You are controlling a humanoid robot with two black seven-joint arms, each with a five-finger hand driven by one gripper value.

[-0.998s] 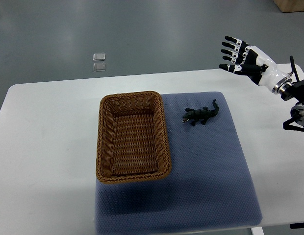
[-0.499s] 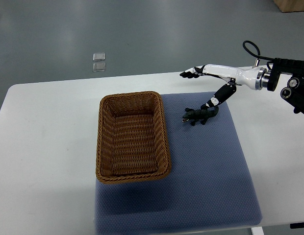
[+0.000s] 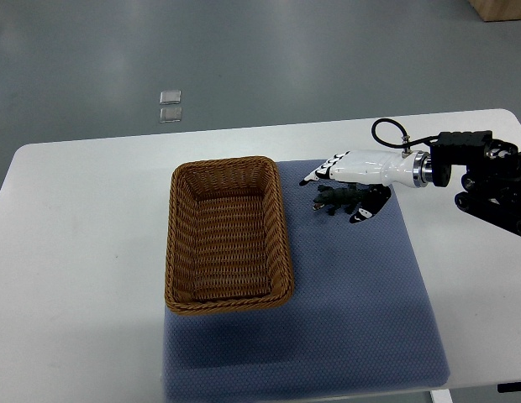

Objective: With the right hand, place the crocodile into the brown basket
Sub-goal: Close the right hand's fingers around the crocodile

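A: Where is the crocodile (image 3: pixel 334 200) now?
B: It lies on the blue mat (image 3: pixel 361 302), just right of the basket (image 3: pixel 228 234), not touching it. The basket has nothing inside.
A: And the right hand (image 3: pixel 349 180)?
B: It comes from the right edge and is low over the crocodile. The fingers (image 3: pixel 315 176) stretch toward the basket, the thumb (image 3: pixel 364 212) is on the near side. The toy is between them, but I cannot tell if they grip it.
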